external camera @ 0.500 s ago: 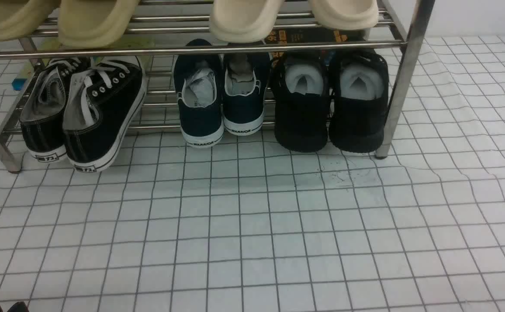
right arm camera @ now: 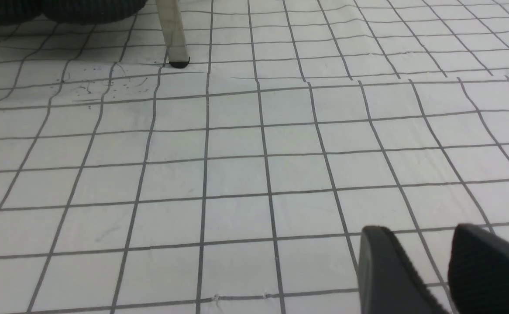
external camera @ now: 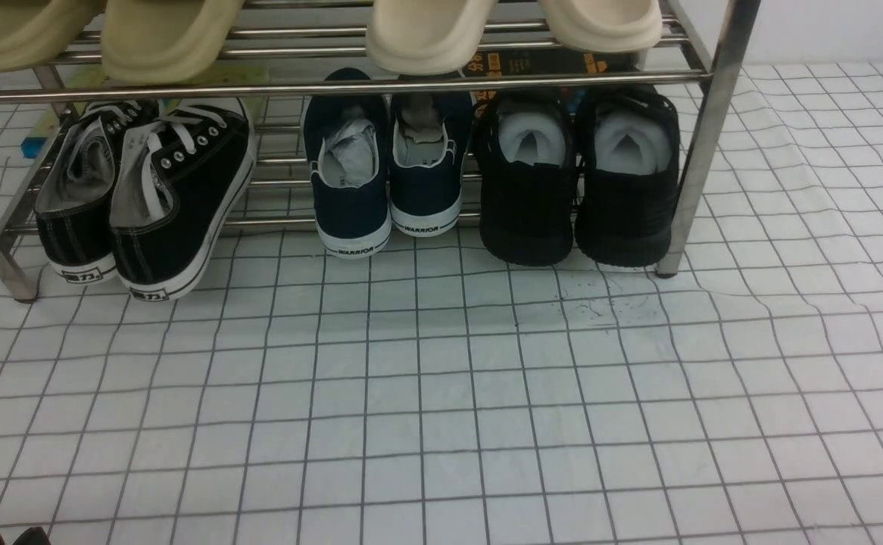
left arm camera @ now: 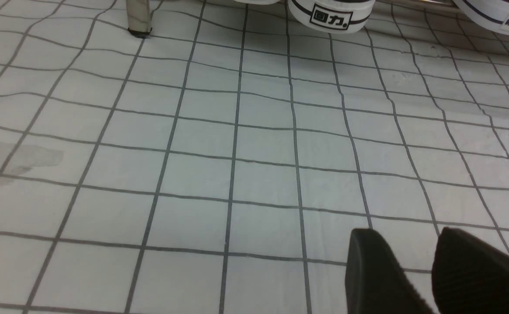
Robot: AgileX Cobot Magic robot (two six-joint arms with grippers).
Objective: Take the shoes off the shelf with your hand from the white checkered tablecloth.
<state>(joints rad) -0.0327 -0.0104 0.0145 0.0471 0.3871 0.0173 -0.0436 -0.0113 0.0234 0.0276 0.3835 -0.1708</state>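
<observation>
Canvas sneakers (external camera: 146,197) and WARRIOR pair (external camera: 385,170) are seen well ahead of left gripper (left arm camera: 407,237), heels turned toward it. Olive slippers (external camera: 173,34) and cream slippers (external camera: 430,34) are set higher, above both pairs.

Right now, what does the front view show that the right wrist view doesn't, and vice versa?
Front only: the horizontal bars of the shelf, the navy WARRIOR sneakers, the black-and-white canvas sneakers, and pale slippers on the upper tier. Right wrist only: the right gripper, fingers apart, holding nothing. Both: the black heels of the shoes, the shelf's right front leg, and the white checkered tablecloth.
</observation>
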